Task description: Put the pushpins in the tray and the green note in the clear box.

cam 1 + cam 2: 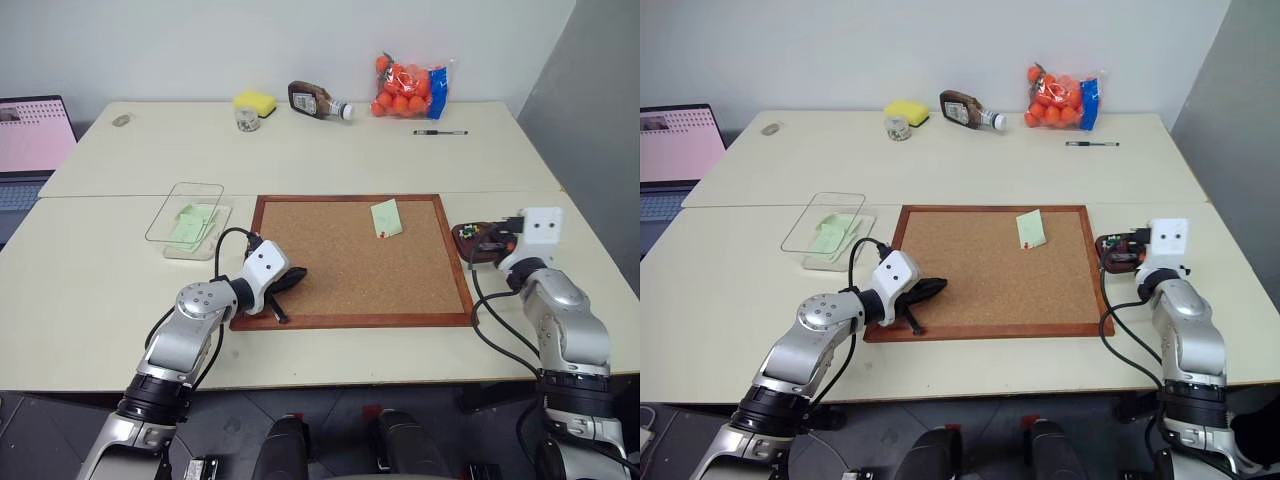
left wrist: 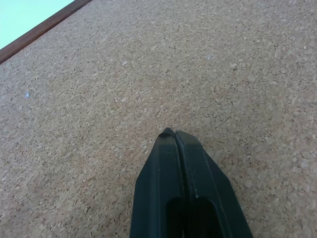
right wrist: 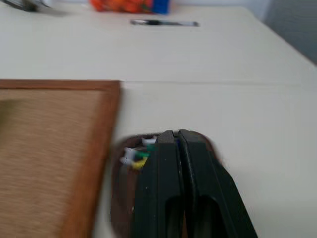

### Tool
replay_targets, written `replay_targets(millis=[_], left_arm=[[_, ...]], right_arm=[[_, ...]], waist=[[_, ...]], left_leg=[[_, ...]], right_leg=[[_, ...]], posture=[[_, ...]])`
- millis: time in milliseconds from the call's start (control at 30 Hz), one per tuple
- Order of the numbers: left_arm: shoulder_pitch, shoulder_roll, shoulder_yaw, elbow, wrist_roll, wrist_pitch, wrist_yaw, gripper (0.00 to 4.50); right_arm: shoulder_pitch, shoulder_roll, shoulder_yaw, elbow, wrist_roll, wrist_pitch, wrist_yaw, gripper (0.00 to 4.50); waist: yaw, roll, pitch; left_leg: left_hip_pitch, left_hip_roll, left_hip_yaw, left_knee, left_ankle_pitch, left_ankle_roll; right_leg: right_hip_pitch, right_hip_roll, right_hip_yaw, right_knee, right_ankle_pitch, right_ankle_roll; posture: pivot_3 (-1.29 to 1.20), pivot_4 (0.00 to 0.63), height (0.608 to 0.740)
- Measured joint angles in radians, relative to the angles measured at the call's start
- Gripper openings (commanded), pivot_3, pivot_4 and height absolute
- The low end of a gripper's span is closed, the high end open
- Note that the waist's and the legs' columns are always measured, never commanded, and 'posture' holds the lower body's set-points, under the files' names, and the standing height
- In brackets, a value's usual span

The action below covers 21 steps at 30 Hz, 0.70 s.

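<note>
The pale green paper note (image 1: 386, 218) sits on the wood-framed cork board (image 1: 330, 290), toward two o'clock, a red-headed pushpin (image 1: 381, 235) barely visible at its lower edge. The left gripper (image 2: 174, 133) rests pressed together over the cork at eight o'clock. The right gripper (image 3: 174, 132), also pressed together, hangs over the small dark brown tray (image 1: 468, 243) and hides much of it and of the blurred coloured pins (image 3: 137, 155) inside; the clear plastic box (image 1: 165, 225) at the board's nine o'clock holds green slips.

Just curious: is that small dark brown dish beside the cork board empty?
No. The small dark brown dish holds several pushpins with coloured heads.

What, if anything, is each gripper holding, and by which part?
The left gripper is shut empty over the cork board; the right gripper is shut on a pushpin above the tray.
</note>
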Motion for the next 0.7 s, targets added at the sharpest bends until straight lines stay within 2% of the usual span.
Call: replay_targets(millis=[233, 367, 433, 700], left_arm=[[-0.005, -0.005, -0.003, 0.002, 0.003, 0.001, -0.004, 0.0], [-0.005, -0.005, -0.003, 0.001, 0.003, 0.001, -0.004, 0.0], [-0.005, -0.005, -0.003, 0.0, 0.003, 0.002, -0.004, 0.0], [-0.005, -0.005, -0.002, -0.002, 0.003, 0.006, -0.004, 0.0]], right_arm=[[-0.023, 0.001, 0.009, 0.098, -0.001, 0.001, -0.002, 0.03], [-0.046, 0.001, 0.012, 0.129, -0.003, -0.008, -0.002, 0.56], [-0.055, 0.002, 0.012, 0.151, -0.01, -0.022, -0.001, 1.11], [-0.055, 0.002, 0.013, 0.164, -0.02, -0.024, 0.002, 2.62]], waist=[[0.002, 0.0, 0.0], [0.002, 0.0, 0.0], [0.002, 0.0, 0.0], [0.002, 0.0, 0.0]], left_leg=[[-0.001, -0.001, 0.0, 0.0, 0.0, 0.0], [-0.001, -0.001, 0.0, 0.0, 0.0, 0.0], [-0.001, -0.001, 0.0, 0.0, 0.0, 0.0], [-0.001, 0.0, 0.0, 0.0, 0.0, 0.0]], right_leg=[[0.0, 0.0, 0.0, 0.0, 0.0, 0.0], [0.0, 0.0, 0.0, 0.0, 0.0, 0.0], [0.0, 0.0, 0.0, 0.0, 0.0, 0.0], [0.0, 0.0, 0.0, 0.0, 0.0, 0.0]], posture=[[0.0, 0.15, 0.74], [0.0, 0.15, 0.74], [0.0, 0.15, 0.74], [0.0, 0.15, 0.74]])
